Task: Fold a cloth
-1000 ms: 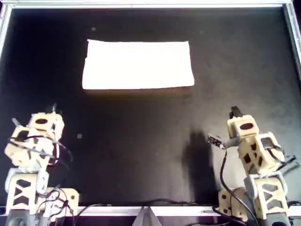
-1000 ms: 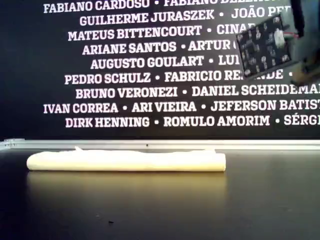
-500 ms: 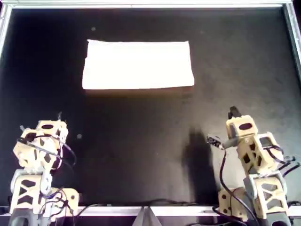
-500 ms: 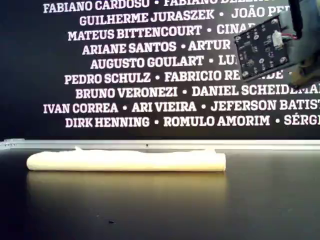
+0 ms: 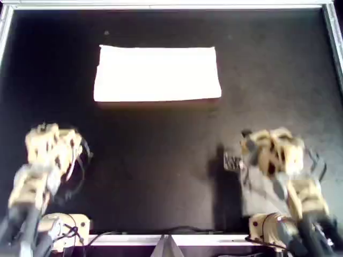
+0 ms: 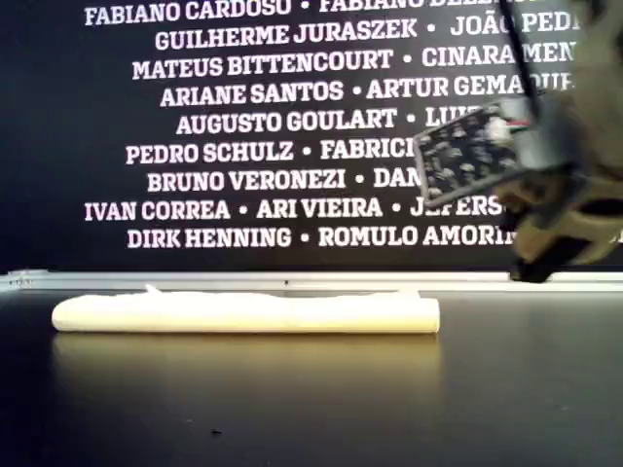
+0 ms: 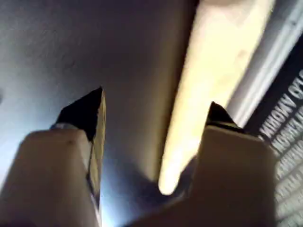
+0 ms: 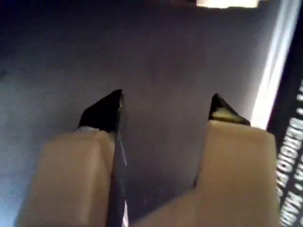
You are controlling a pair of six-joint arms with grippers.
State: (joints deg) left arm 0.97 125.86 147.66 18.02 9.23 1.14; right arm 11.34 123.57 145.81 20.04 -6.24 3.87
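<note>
The left claw (image 7: 154,111) stands with its two dark-tipped fingers spread wide and nothing between them, hanging above the black surface (image 5: 161,155). The right claw (image 8: 165,106) is likewise parted and bare. In the overhead view both tan arms are motion-blurred at the bottom edge, so their claws cannot be made out there; the wrist views do not settle which is which. The pale cream, thin fabric cloth (image 5: 157,74) lies folded into a flat rectangle on the surface toward the top of the overhead view, well apart from both arms. In the exterior view it reads as a low, long roll (image 6: 243,312) before a black wall of white printed names (image 6: 243,122); a blurred arm at the exterior view's right hides some lettering.
</note>
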